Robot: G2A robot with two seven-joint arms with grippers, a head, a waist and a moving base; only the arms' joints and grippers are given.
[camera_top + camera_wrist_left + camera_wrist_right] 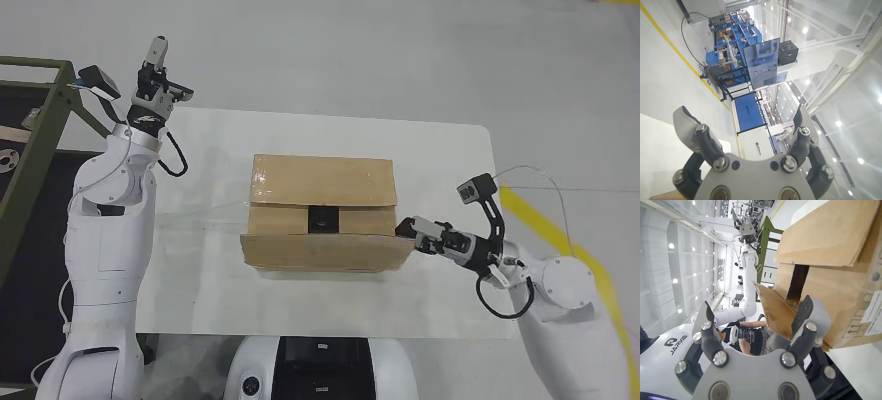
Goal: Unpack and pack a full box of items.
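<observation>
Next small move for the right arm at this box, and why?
Probably keep the right gripper open and push the near flap outward. Its jaws stand open with the flap's edge between them, one finger right beside the cardboard. The box is mostly covered, showing just a small dark gap. The left gripper hangs open, far from the box.

A brown cardboard box point(322, 212) is sitting upright at the centre of the top view, resting on the white table point(200, 290). Its left flap and right flap are lying partly folded over the opening, leaving a narrow gap where the dark inside is showing. The near flap is slanting outward, one corner jutting toward the right of the frame. A white label point(871, 308) is showing on a side wall.
</observation>
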